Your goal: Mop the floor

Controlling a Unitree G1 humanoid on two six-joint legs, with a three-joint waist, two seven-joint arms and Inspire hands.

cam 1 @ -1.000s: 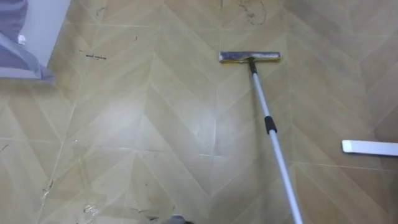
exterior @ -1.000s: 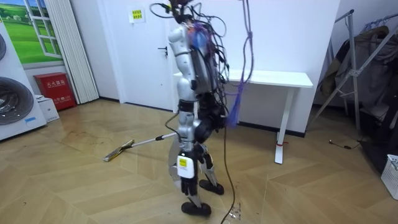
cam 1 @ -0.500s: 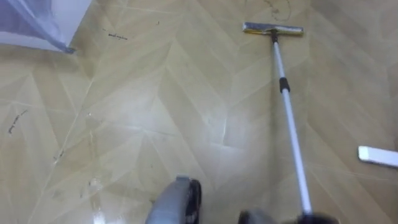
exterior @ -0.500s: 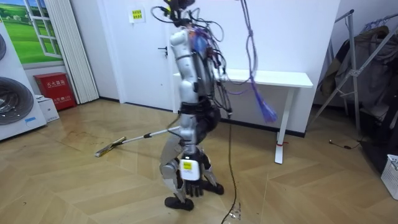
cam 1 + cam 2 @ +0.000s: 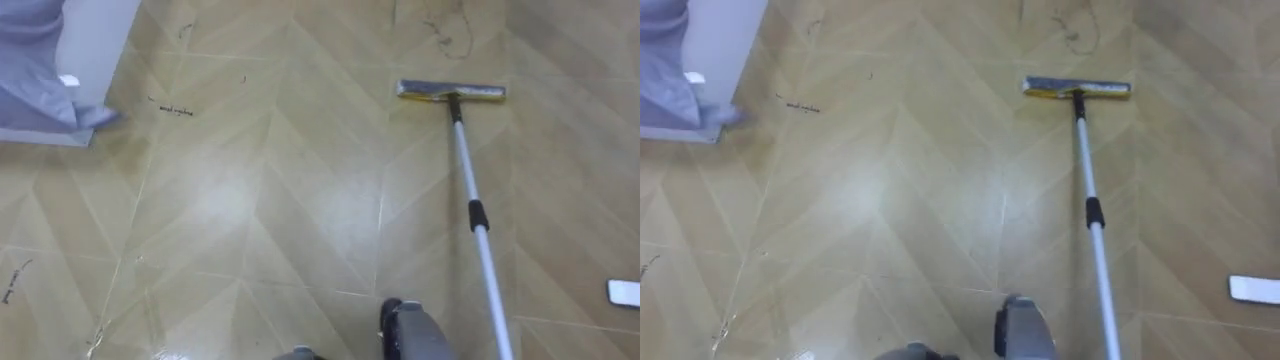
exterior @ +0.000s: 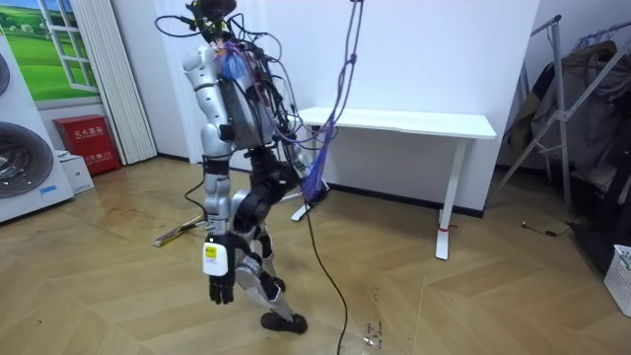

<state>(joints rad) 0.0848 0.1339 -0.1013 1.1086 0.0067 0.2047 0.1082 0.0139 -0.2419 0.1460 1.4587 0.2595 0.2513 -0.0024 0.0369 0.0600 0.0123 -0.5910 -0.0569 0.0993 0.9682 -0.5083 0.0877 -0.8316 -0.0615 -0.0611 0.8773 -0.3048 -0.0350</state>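
Mop head (image 5: 452, 92) flat on floor (image 5: 250, 200) (handle (image 5: 480, 230) toward robot); left hand (image 6: 219, 286) hangs slack-fingered.

The floor (image 5: 250, 200) looks like wood laid in chevrons, smooth and glossy (a pale sheen across the middle, a few dark scuffs). The pole (image 5: 462, 150) is smooth, bright metal with 1 black, plastic-looking collar (image 5: 478, 215). The mop head (image 5: 450, 92) is dull grey with yellowish edges. The table (image 6: 414, 122) looks matt white.
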